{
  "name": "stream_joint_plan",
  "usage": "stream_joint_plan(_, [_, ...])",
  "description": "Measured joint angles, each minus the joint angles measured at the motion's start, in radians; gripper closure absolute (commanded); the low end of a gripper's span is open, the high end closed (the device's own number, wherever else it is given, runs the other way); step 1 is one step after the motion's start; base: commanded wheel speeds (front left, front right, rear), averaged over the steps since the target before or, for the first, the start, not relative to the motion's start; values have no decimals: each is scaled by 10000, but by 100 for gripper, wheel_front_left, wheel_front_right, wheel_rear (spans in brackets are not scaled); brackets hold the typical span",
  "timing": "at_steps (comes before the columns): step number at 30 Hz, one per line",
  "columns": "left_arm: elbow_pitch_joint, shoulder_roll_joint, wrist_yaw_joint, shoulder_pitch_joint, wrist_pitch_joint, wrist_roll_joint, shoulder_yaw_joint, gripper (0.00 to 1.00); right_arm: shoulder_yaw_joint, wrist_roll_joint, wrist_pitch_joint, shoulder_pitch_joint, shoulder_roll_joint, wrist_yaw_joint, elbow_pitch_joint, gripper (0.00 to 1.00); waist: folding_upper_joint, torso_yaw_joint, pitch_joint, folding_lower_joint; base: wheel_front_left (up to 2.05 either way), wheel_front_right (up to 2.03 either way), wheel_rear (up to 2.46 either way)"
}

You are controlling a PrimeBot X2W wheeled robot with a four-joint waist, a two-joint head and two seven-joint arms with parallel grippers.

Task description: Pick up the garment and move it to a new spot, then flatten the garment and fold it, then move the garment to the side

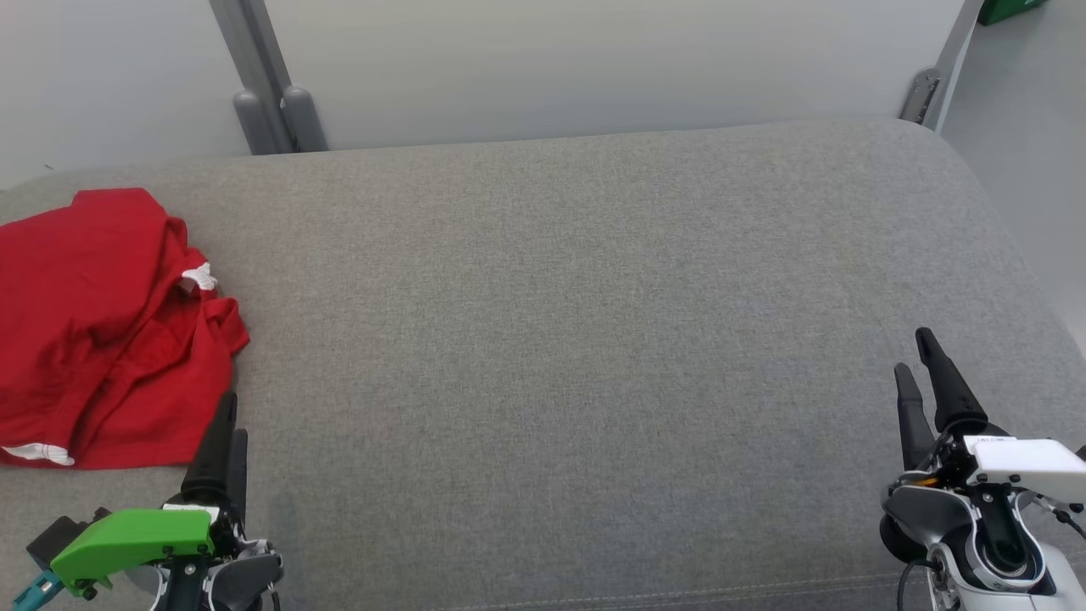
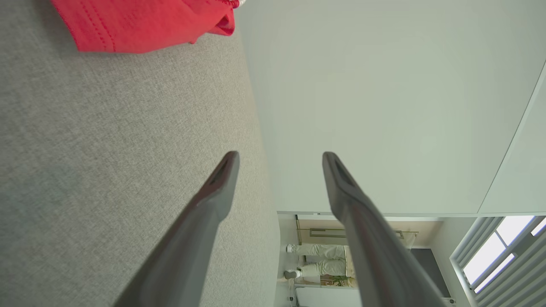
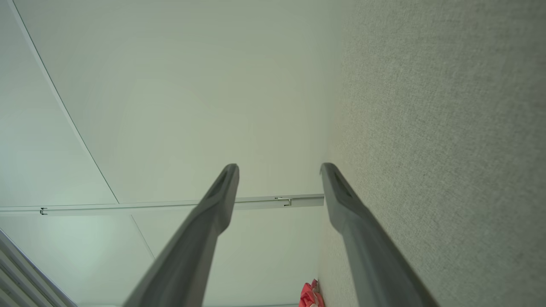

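Red shirt (image 1: 102, 331) lay crumpled at the left end of the grey upholstered cushion (image 1: 577, 339), bunched into loose folds, with its left side cut off by the head view's edge. A small white neck tag (image 1: 200, 276) showed at the collar, too small for any writing to be read. A white band (image 1: 38, 454) edged the near left corner of the cloth. In the left wrist view a stitched hem of the shirt (image 2: 145, 25) ran across the top, cut off there.

Just beside the shirt's near edge, the left gripper (image 1: 231, 424) pointed up the cushion; its wrist view showed the jaws (image 2: 279, 157) spread wide and grasping nothing. Behind them a person's pale-trousered legs (image 2: 318, 260) stood far off, hard to make out.

Well apart, at the cushion's right end, the right gripper (image 1: 912, 352) was likewise released, fingers parted on empty air (image 3: 279, 167). A scrap of the shirt (image 3: 309, 296) showed at that view's bottom edge.
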Motion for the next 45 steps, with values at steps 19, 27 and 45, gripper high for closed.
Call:
stream_joint_plan(19, [-675,577,0,-3,-717,2512,-665,0,1099,-1983,-832,-44,-869,0,-779,0,0,78,31,0,0,0,0])
stream_joint_plan(27, [-1041,652,56,-3,-963,4289,-610,0,1662,-3375,-1154,-65,-1363,2,-909,0,0,94,30,0,0,0,0])
stream_joint_plan(45, [-1695,688,844,8,-1580,8013,-1062,0,2577,-6880,-1806,-281,-1858,-211,-1198,0,0,211,39,0,0,0,0])
